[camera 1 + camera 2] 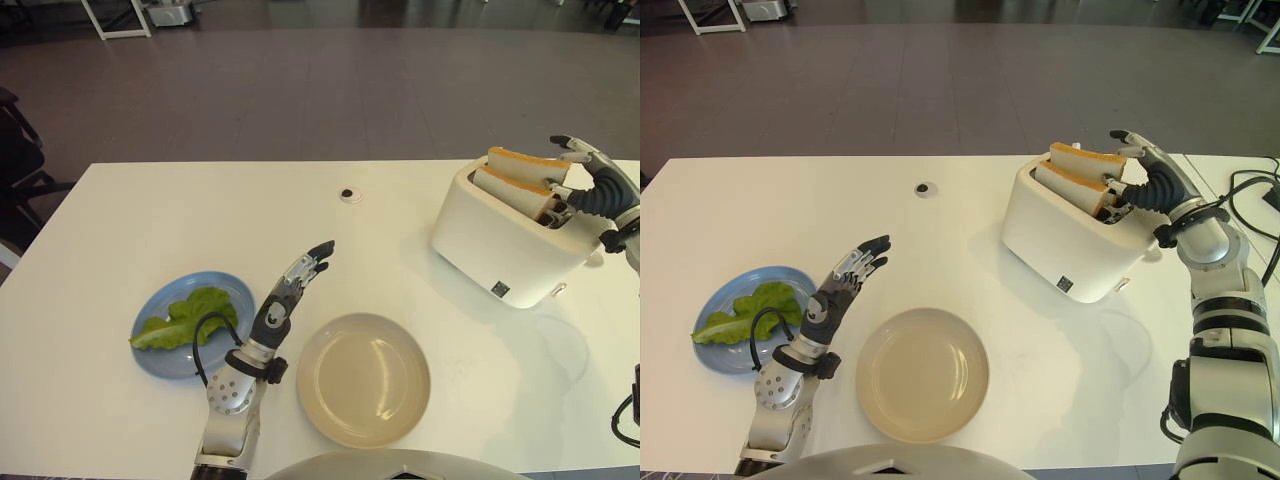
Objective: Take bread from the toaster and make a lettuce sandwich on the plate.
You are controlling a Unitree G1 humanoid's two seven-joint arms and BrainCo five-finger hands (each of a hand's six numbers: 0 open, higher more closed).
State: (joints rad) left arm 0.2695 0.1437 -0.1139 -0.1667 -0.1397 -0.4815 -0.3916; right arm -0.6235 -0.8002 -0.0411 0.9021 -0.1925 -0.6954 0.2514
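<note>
Fingers (305,268) of the left hand (272,318) stretch out, holding nothing, over the counter (150,210) between lettuce (185,318) on a blue dish (236,290) and the beige plate (363,378). Farther right, the right hand (1162,188) has its fingers (1132,141) spread around the bread (1085,158) in the toaster (1070,235).

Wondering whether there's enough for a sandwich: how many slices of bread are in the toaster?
2. Both stand in the white toaster, side by side: the front slice sits lower, the rear slice stands higher. The right hand is at their right ends. None seems hidden.
</note>
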